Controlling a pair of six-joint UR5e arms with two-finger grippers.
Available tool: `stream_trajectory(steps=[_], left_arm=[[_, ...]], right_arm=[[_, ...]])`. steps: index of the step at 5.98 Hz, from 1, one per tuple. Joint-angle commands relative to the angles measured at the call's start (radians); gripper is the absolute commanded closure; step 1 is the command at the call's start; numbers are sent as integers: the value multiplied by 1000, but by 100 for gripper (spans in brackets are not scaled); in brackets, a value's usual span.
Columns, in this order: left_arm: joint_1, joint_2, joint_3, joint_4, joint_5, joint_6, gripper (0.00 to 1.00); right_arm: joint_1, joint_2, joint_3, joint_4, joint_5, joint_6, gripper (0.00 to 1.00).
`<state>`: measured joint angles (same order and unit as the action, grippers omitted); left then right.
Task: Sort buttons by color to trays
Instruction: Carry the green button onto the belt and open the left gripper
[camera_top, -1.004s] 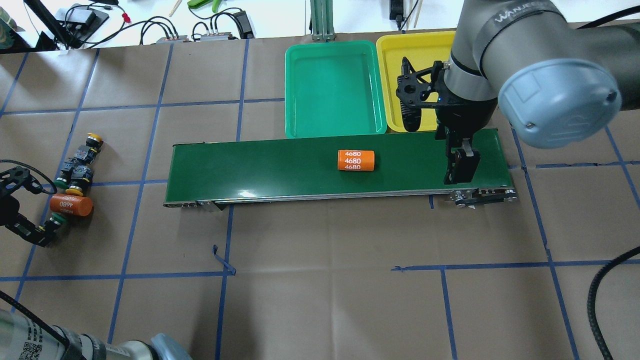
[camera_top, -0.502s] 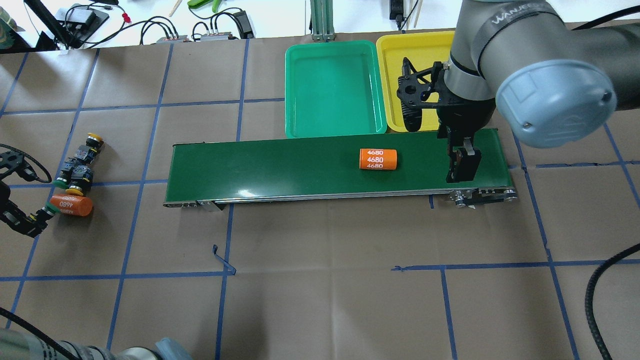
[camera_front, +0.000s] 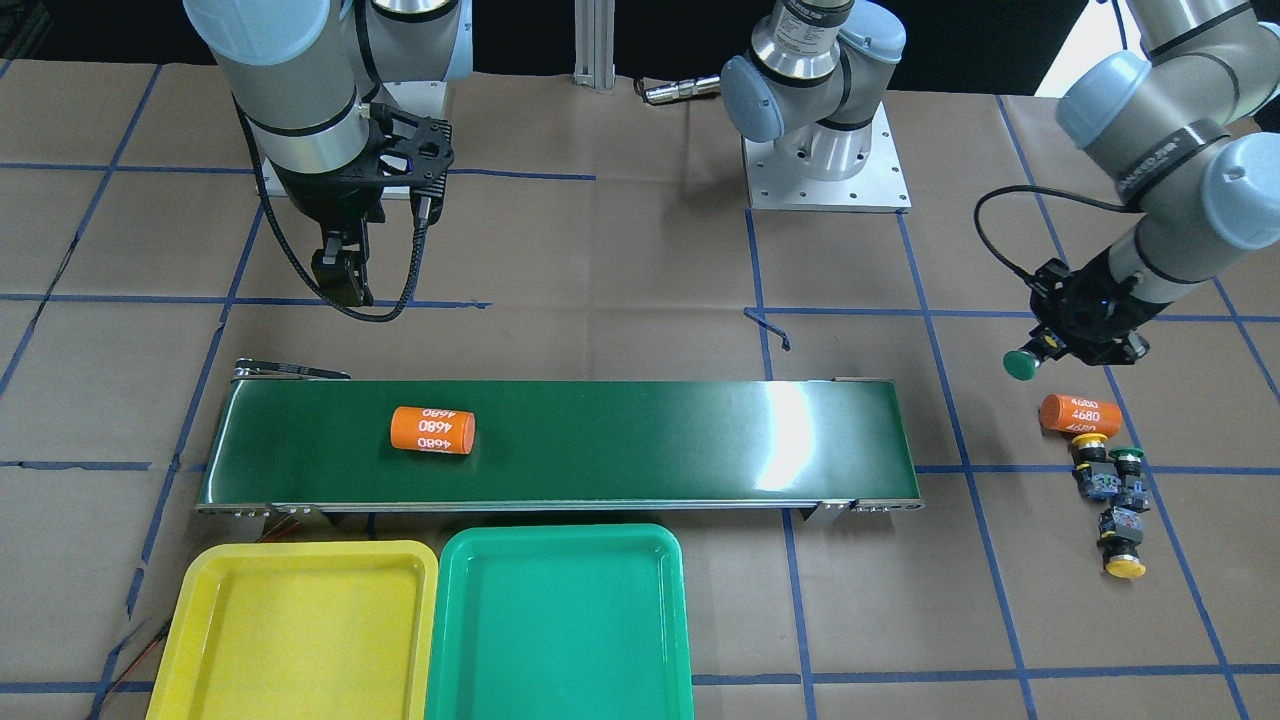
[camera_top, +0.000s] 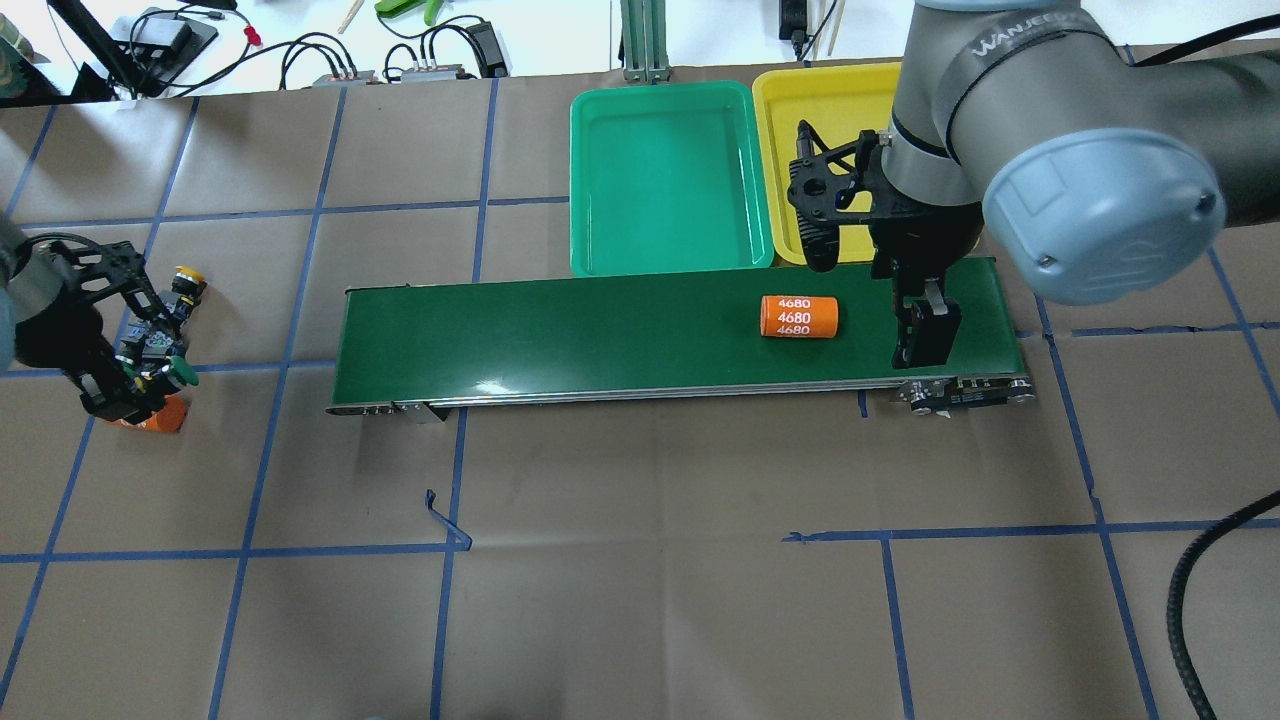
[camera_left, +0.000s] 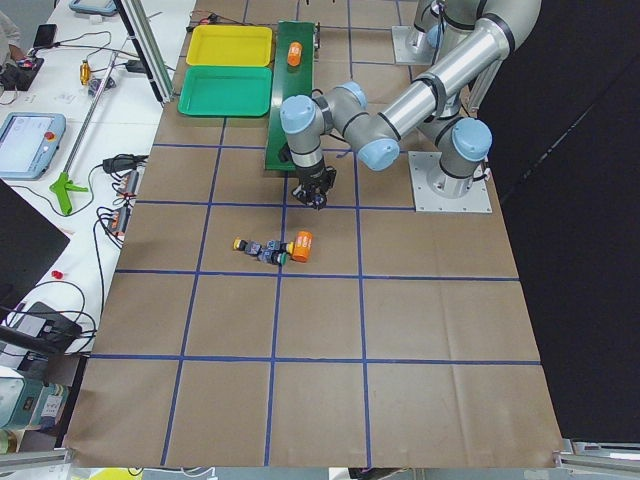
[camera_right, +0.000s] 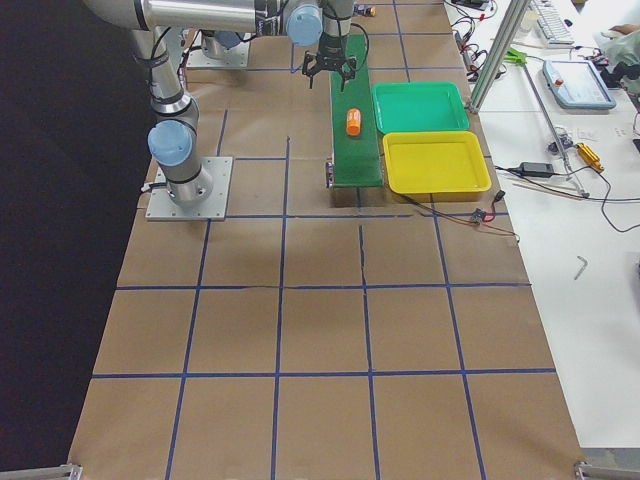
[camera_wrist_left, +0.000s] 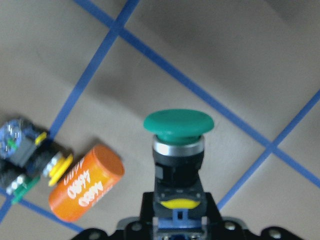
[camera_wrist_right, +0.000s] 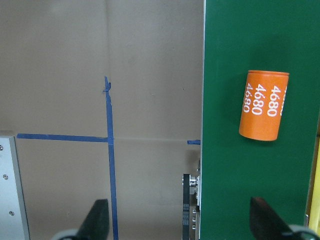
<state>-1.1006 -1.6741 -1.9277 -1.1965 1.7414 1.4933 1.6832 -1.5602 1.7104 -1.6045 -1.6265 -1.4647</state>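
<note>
My left gripper is shut on a green-capped button and holds it above the table; the button also shows in the left wrist view and the overhead view. Three more buttons lie in a row on the paper: yellow cap, green cap, yellow cap. The green tray and the yellow tray stand side by side behind the belt, and both look empty. My right gripper is open and empty over the belt's right end.
A long dark-green conveyor belt crosses the table's middle. An orange cylinder marked 4680 lies on it, just left of my right gripper. A second orange cylinder lies beside the buttons. Cables and tools lie beyond the table's far edge.
My left gripper has risen with the green-capped button and moved away from the table's left edge, over the cylinder there. The cylinder on the belt has moved right. The right arm has barely moved.
</note>
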Motion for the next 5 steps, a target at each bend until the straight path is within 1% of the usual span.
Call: stream_trajectory(steps=[1, 2, 3, 4, 5], left_arm=[[-227, -16, 13, 65, -7, 22, 99], [-339, -79, 50, 102, -8, 19, 99], [-437, -146, 71, 107, -13, 19, 99], [-488, -165, 76, 171, -11, 18, 99], [-495, -188, 66, 201, -17, 9, 98]], right_arm=[[4, -12, 11, -5, 5, -3, 0], [4, -17, 8, -12, 8, -14, 0], [4, -23, 15, -17, 11, -11, 0], [4, -26, 12, -18, 16, -16, 0], [4, -26, 8, -25, 46, -25, 0]])
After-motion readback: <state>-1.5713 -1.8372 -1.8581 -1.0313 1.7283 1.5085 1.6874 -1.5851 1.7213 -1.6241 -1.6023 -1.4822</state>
